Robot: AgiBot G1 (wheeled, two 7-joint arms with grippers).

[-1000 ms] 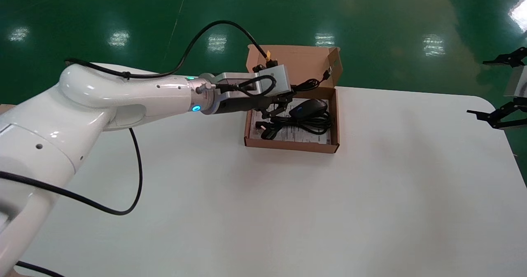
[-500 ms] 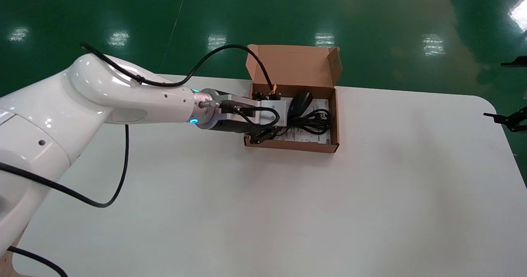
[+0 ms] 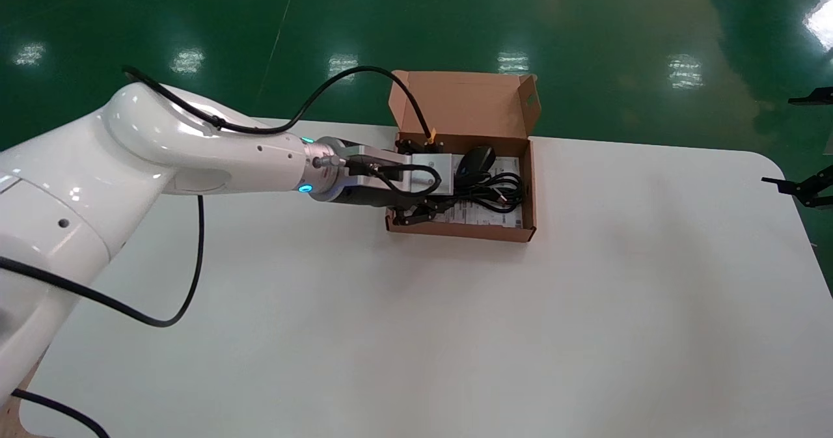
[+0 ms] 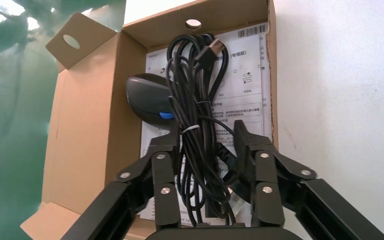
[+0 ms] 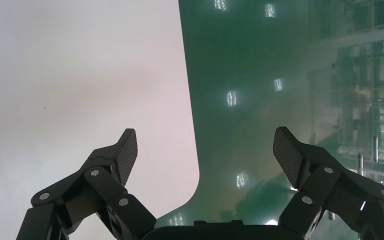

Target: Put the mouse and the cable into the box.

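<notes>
The brown cardboard box [image 3: 528, 187] stands open at the table's far edge, its lid raised. Inside, a black mouse [image 3: 477, 160] with a blue wheel [image 4: 147, 97] lies on a printed leaflet [image 4: 245, 75]. The bundled black cable [image 3: 498, 194] lies beside it, partly across the mouse [image 4: 195, 100]. My left gripper [image 3: 426, 210] reaches into the near-left part of the box; its fingers stand partly apart on either side of the loose bundle [image 4: 206, 131]. My right gripper [image 3: 807, 142] hangs wide open off the table's right edge [image 5: 205, 145].
The white table [image 3: 416, 334] has a rounded far-right corner [image 5: 192, 185] with green floor beyond it. The box's flap [image 4: 72, 40] sticks up on the far side. My left arm's black hose [image 3: 195, 275] loops over the table's left part.
A second ago my left gripper held the cable above the box. It came down into the box, and the bundle now lies on the leaflet with its plug end settled. The right gripper drifted slightly.
</notes>
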